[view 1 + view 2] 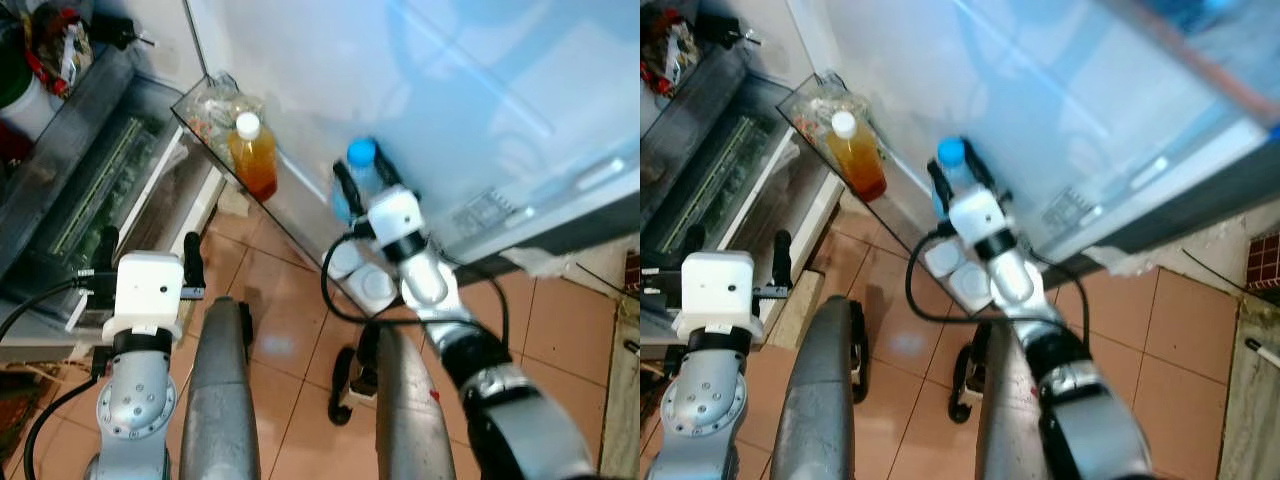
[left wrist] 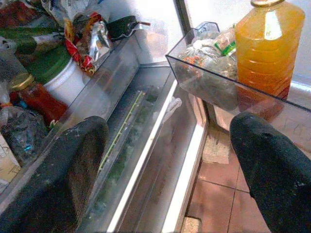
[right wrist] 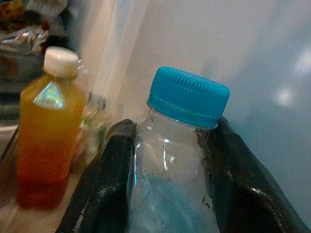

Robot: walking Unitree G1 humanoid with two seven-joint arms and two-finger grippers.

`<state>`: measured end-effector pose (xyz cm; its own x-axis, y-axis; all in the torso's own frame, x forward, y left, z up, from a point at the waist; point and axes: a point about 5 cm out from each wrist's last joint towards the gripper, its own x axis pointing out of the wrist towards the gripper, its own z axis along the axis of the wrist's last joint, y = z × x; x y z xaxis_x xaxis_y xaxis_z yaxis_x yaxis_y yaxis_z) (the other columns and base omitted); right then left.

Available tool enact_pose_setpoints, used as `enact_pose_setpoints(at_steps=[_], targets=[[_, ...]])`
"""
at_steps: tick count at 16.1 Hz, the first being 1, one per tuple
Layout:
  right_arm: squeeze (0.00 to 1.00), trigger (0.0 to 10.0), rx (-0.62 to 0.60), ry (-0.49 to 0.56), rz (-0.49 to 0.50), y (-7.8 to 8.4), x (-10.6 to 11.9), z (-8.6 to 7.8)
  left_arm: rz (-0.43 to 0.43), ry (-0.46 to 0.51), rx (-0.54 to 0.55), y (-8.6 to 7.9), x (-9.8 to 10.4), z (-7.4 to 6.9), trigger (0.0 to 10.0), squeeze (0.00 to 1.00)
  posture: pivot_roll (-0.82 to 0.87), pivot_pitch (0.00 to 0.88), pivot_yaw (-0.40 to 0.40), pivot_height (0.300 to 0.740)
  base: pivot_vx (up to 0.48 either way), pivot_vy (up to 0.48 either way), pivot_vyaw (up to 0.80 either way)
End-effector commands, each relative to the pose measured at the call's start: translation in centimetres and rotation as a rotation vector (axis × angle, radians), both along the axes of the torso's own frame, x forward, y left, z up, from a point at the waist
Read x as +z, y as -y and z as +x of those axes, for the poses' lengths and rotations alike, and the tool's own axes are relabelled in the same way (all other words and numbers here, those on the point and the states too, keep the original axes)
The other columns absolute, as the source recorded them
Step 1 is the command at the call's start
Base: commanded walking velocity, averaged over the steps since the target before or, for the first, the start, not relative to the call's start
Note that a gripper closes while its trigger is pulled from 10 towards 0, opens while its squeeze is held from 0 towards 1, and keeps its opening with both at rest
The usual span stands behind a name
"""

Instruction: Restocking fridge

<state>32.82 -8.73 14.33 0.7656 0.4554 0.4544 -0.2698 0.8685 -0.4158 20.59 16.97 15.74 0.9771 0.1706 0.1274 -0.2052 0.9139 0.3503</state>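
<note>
Right wrist view: right pincer (image 3: 167, 174) clamps blue-capped water bottle (image 3: 182, 145) beside orange juice bottle (image 3: 41, 131); left wrist view: left pincer (image 2: 170, 170) spread, empty, facing crisper drawer (image 2: 141, 145).

Bright, even light is washing the fridge door (image 1: 480, 90) with glare; the head views are blurring slightly.

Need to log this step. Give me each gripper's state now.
Left gripper: open, holding nothing, near the fridge shelves.
Right gripper: closed on the blue-capped bottle, at the door shelf.
</note>
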Motion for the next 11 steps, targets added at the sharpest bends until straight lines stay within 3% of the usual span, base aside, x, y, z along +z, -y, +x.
enact_pose_setpoints(at_steps=[1,2,8,11], targets=[[0.65,9.0,-0.036,-0.137,0.033,1.0,-2.4,-0.5,-0.003,-0.035,0.008,-0.1,-0.7,-0.3,10.0,0.00,0.31,0.390,-0.086,0.639,0.000,0.000,0.00],[1.00,10.0,-0.052,-0.175,0.067,1.2,-2.8,-0.5,-0.002,-0.035,0.007,-0.2,-0.7,-0.2,10.0,0.00,0.31,0.384,-0.086,0.639,0.000,0.000,0.00],[1.00,10.0,-0.117,-0.225,0.077,2.6,-3.0,0.0,-0.003,-0.039,0.001,0.0,-0.9,0.4,10.0,0.00,0.30,0.363,-0.086,0.639,0.000,0.000,0.00],[1.00,10.0,-0.137,-0.174,0.063,3.4,-1.2,1.1,-0.001,-0.043,-0.004,0.1,-1.2,0.9,10.0,0.00,0.30,0.340,-0.084,0.639,0.000,0.000,0.00]])
